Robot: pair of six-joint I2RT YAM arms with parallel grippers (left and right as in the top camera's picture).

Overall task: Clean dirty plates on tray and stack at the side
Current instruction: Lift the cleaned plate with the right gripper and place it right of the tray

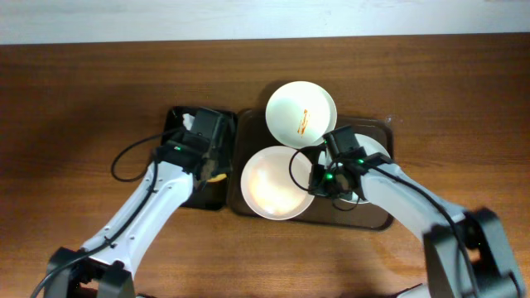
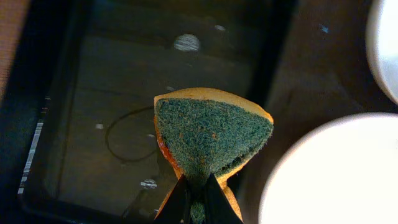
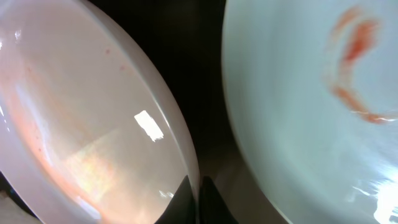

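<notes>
item: left pincer [image 2: 196, 202], narrow, its jaws clamped on the lower corner of a sponge [image 2: 211, 134] that stands up ahead of the tips, green scouring face toward you, orange body behind it. beneath and ahead of this pincer: a black tray [image 2: 74, 124], wet-looking, with a few pale specks. item: right pincer [image 3: 199, 200], narrow, pinching the rim of a pinkish plate [image 3: 81, 124]; the plate's bowl spreads to the left of the tips and shows a faint reddish film. just to the right of that pincer, apart from the held rim by a dark gap: a streaked plate [image 3: 298, 93] with red smears across its face. item: a third plate [image 1: 377, 149], mostly hidden under the right arm, condition not readable. all three sit on the brown tray [image 1: 377, 217]. progress, as you may judge it: early. the sponge is in hand but hangs over the black tray, touching no plate; at least two plates carry residue; no stack shows on the table [image 1: 83, 99] at either side. left for you: scrub each plate, lift it off, pile it beside the tray.
</notes>
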